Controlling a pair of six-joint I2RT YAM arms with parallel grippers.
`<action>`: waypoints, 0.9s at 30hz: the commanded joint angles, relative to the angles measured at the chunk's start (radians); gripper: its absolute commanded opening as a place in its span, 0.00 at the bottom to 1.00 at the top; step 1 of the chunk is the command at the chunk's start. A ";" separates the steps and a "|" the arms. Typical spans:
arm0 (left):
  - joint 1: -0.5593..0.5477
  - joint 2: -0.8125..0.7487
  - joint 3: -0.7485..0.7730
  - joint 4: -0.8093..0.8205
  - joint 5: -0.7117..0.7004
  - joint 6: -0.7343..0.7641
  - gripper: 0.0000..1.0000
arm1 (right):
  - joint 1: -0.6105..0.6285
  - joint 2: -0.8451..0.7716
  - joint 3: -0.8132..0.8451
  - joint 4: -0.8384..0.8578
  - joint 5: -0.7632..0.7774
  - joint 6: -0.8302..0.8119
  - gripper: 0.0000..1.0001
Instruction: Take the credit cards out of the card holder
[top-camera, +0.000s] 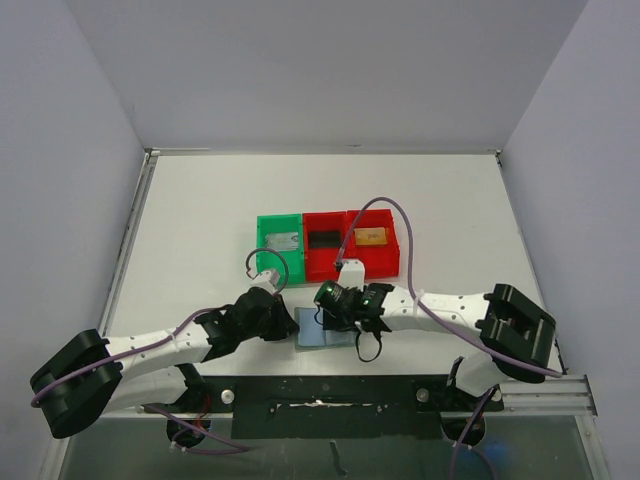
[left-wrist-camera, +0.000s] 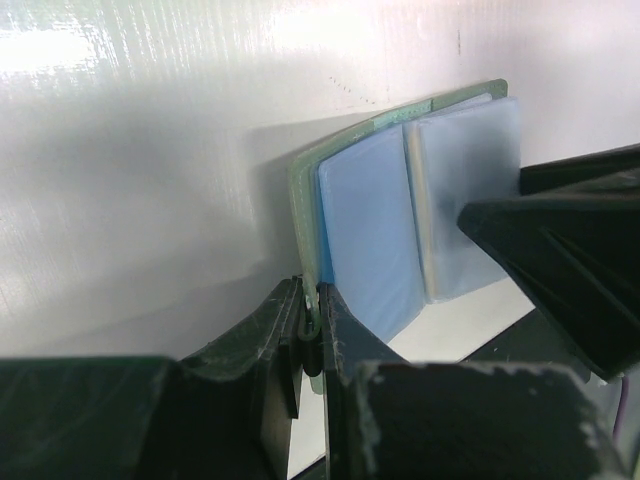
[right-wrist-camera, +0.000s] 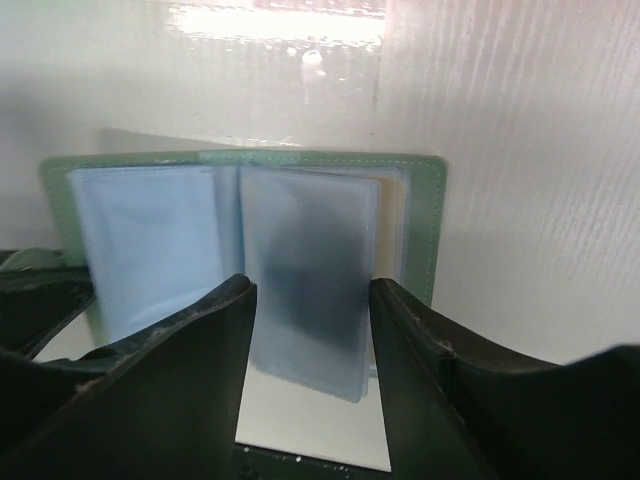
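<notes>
The card holder (top-camera: 322, 334) lies open like a book near the table's front edge, with a green cover and blue-clear sleeves. My left gripper (top-camera: 291, 323) is shut on the left edge of its cover (left-wrist-camera: 303, 215); in the left wrist view the gripper (left-wrist-camera: 312, 318) pinches that edge. My right gripper (top-camera: 338, 316) is open, and in the right wrist view it (right-wrist-camera: 312, 292) straddles a raised sleeve with a shadow on it. A tan card edge (right-wrist-camera: 389, 235) shows behind that sleeve. A silver-grey card (top-camera: 283, 241), a black card (top-camera: 323, 239) and a gold card (top-camera: 371, 236) lie in the bins.
A green bin (top-camera: 262, 250) and two red bins (top-camera: 310, 262) (top-camera: 392, 255) stand in a row just behind the grippers. Grey walls enclose the table on the left, back and right. A black rail (top-camera: 330, 392) runs along the near edge.
</notes>
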 joint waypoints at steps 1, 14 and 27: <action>0.002 -0.009 0.019 0.051 0.012 -0.001 0.00 | 0.000 -0.130 -0.031 0.146 -0.051 -0.045 0.51; 0.002 -0.005 0.026 0.055 0.018 -0.001 0.00 | 0.001 -0.093 0.026 0.068 -0.049 -0.051 0.56; 0.000 -0.010 0.023 0.050 0.017 -0.003 0.00 | 0.004 0.017 0.099 -0.091 0.050 0.005 0.64</action>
